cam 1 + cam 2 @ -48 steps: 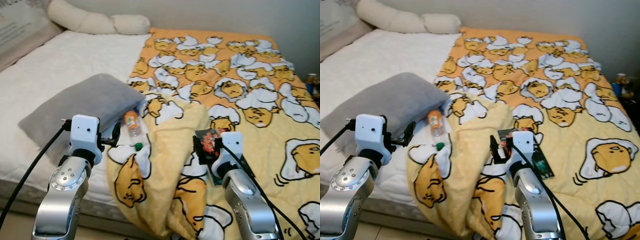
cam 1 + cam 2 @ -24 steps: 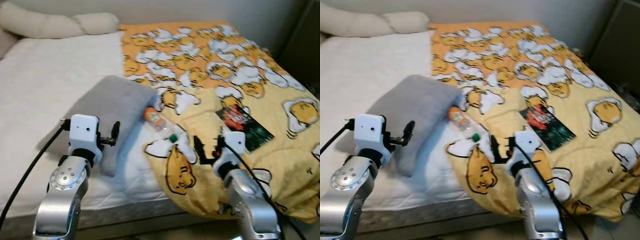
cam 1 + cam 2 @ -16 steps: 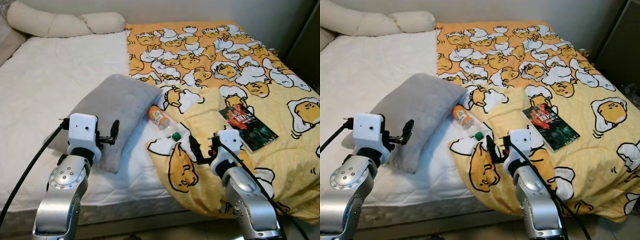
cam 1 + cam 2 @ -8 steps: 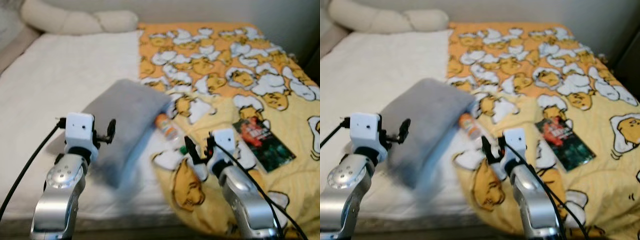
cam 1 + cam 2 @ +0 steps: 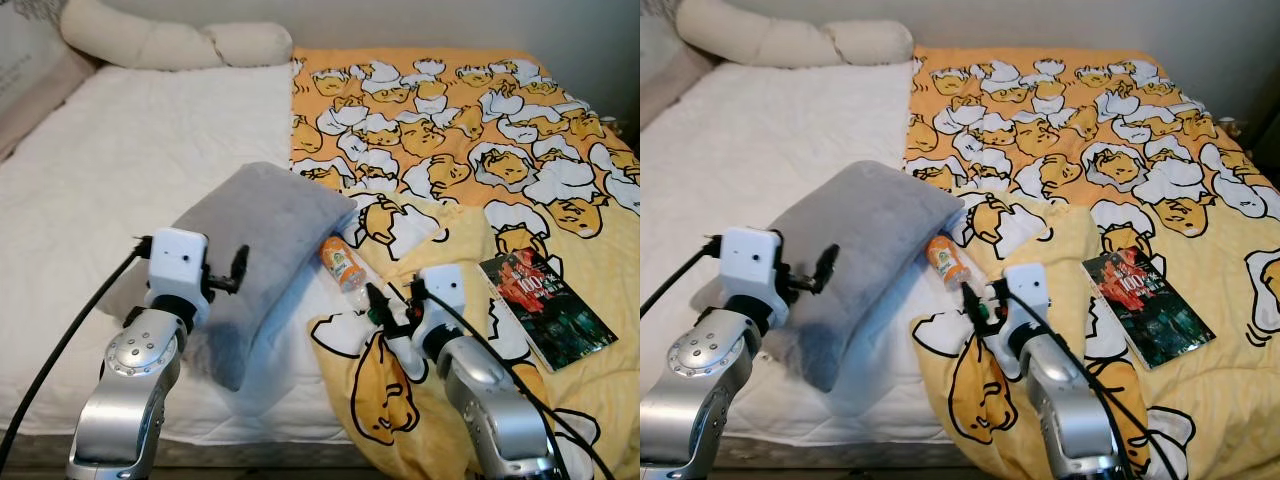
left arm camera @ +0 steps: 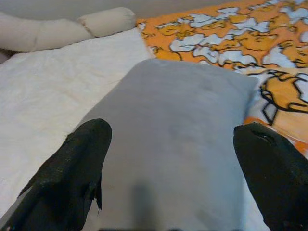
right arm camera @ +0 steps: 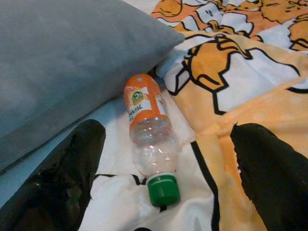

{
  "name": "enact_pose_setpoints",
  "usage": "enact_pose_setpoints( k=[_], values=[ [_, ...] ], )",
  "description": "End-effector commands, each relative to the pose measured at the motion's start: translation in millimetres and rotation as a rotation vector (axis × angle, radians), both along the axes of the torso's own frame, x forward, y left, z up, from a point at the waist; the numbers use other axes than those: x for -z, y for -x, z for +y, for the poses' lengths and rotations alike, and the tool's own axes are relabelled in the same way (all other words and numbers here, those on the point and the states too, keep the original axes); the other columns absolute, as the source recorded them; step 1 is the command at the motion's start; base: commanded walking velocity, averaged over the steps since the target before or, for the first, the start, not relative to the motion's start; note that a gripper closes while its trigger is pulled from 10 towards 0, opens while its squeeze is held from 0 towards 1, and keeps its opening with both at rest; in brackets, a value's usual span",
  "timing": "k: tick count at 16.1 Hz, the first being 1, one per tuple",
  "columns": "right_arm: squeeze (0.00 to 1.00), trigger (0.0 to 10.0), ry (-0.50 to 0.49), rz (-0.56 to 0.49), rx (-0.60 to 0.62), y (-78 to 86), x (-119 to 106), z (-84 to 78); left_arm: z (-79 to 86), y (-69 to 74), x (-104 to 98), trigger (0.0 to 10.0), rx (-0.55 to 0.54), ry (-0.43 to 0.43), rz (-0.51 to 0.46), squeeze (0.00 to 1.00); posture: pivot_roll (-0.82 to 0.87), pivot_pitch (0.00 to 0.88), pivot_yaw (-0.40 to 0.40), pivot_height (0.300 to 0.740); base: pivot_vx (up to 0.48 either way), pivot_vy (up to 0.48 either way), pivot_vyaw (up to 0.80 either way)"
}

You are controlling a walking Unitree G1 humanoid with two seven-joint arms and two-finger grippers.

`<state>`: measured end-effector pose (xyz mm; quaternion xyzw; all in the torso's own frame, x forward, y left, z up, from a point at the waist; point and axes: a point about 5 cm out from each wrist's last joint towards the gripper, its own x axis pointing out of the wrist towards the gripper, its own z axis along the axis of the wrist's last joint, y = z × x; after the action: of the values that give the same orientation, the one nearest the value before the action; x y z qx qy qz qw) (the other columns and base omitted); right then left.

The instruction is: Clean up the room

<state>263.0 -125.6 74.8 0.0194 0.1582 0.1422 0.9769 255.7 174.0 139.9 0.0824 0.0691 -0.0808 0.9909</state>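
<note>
Right hand (image 7: 163,159) spread over plastic bottle (image 7: 150,139), left hand (image 6: 173,168) spread over grey pillow (image 6: 178,134).

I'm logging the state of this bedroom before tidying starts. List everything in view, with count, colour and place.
Clear plastic bottle with orange label and green cap: one, lying on its side between pillow and blanket.
Grey rectangular pillow: one, on the white sheet, left of the bottle.
Yellow blanket printed with egg cartoons: one, over the bed's right half, near corner folded.
Dark book with red cover art: one, flat on the blanket, right.
Cream bolster pillow: one, at the head of the bed.
White mattress sheet: one, left half.
Left gripper: open, above the grey pillow.
Right gripper: open, fingers astride the bottle.
</note>
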Motion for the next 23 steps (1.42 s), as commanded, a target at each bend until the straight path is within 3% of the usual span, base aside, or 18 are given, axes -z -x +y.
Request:
enact_pose_setpoints(
  k=[1, 4, 8, 9, 13, 18, 19, 23],
  values=[
    [1.0, 10.0, 0.03, 0.038, -0.008, -16.7, 2.2, 3.4, -3.9, 0.4, 3.3, 10.0, 0.055, -0.017, 0.03, 1.0, -0.01, 0.0, 0.045, 0.74, 0.0, 0.0, 0.0],
    [1.0, 10.0, 0.011, 0.082, -0.071, -60.4, -6.2, 29.4, -5.3, -0.5, 11.4, 10.0, 0.185, -0.068, 0.111, 1.0, -0.01, 0.0, 0.068, 0.74, 0.0, 0.0, 0.0],
    [1.0, 10.0, 0.171, 0.084, -0.205, -102.3, -26.2, 55.9, -3.9, 1.5, 6.5, 10.0, 0.349, -0.115, 0.185, 1.0, 0.05, 0.0, 0.052, 0.74, 0.0, 0.0, 0.0],
    [1.0, 10.0, 0.222, 0.088, -0.172, -111.2, -33.5, 56.0, -4.4, 9.1, 4.5, 10.0, 0.411, -0.135, 0.215, 1.0, 0.09, 0.0, 0.052, 0.74, 0.0, 0.0, 0.0],
    [1.0, 10.0, 0.281, 0.13, -0.163, -113.5, -31.5, 59.8, -5.7, 35.1, -3.2, 10.0, 0.515, -0.126, 0.286, 1.0, 0.12, 0.076, 0.05, 0.74, 0.0, 0.0, 0.0],
    [0.96, 10.0, 0.292, 0.143, -0.082, -113.3, -26.4, 53.1, -4.7, 49.7, -15.0, 10.0, 0.535, -0.136, 0.313, 1.0, 0.17, 0.158, 0.039, 0.74, 0.0, 0.0, 0.0],
    [0.0, 10.0, 0.3, 0.157, -0.071, -111.9, -22.4, 49.8, -3.4, 53.4, -17.7, 10.0, 0.538, -0.138, 0.325, 1.0, 0.19, 0.19, 0.035, 0.74, 0.0, 0.0, 0.0],
    [0.0, 10.0, 0.27, 0.193, -0.069, -107.7, -13.9, 45.9, -2.4, 64.6, -22.8, 10.0, 0.543, -0.148, 0.354, 1.0, 0.23, 0.24, 0.02, 0.74, 0.0, 0.0, 0.0]
  ],
)
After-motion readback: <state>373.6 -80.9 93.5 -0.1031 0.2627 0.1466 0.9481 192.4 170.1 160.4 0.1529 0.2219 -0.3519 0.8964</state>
